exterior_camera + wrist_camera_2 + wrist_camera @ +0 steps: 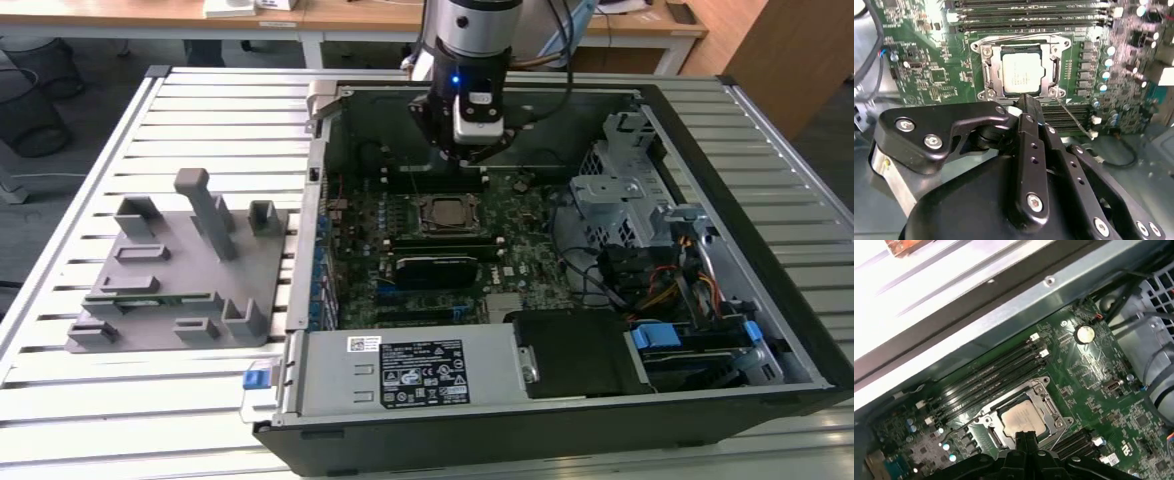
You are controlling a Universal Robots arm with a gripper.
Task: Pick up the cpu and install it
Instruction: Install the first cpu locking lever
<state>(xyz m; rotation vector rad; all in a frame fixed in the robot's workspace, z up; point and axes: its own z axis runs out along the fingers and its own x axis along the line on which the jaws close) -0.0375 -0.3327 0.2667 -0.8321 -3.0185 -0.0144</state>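
The cpu [1023,74] is seen lying in the socket frame [985,75] on the motherboard [527,232], inside the open computer case [561,430] on the slatted desk [200,110]. In both wrist views its silver top looks level and square within the frame. The gripper [470,150] is held just above the socket, and its fingers [1021,440] are pressed together with nothing between them, their tips close over one edge of the chip. The step in hand is judged to be the seating itself. For it to be done well, the chip should be confirmed flat on all four sides, with no corner riding on the frame. Any touch from the closed tips is best kept light and straight down, never sideways, since socket contacts are likely delicate. The memory slots [1029,12] beside the socket should be kept clear of.
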